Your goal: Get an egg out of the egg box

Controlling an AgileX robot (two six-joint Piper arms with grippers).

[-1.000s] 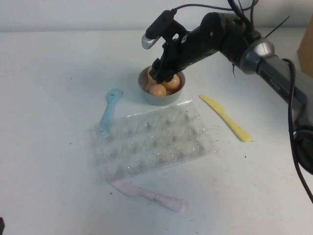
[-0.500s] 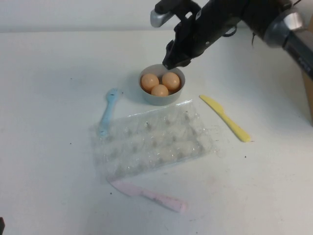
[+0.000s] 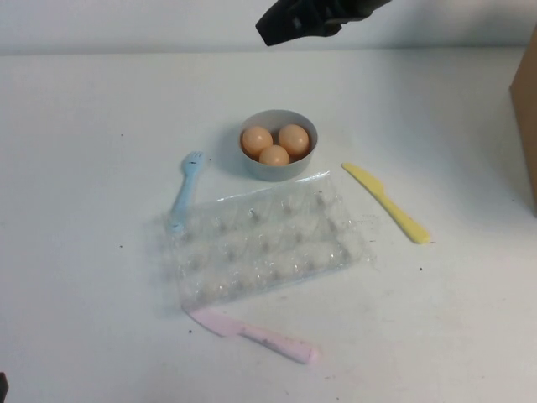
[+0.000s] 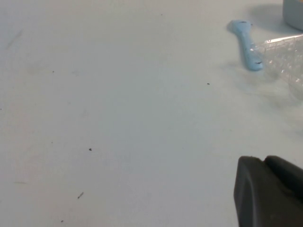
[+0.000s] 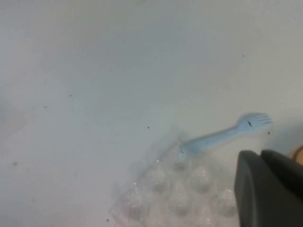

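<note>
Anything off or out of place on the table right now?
Nothing spilled or broken. One oddity: the egg box is empty and lies askew, while all three eggs sit in the grey bowl. The right gripper is shut, empty, high at the far edge. The left gripper hovers over bare table.

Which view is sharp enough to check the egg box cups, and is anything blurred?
High view: evenly lit, egg box cups readable but faint, three eggs in the grey bowl crisp, right gripper dark and smeared at the top edge. Right wrist view: soft, blue fork hazy. Left wrist view: left gripper a blurred dark corner.
</note>
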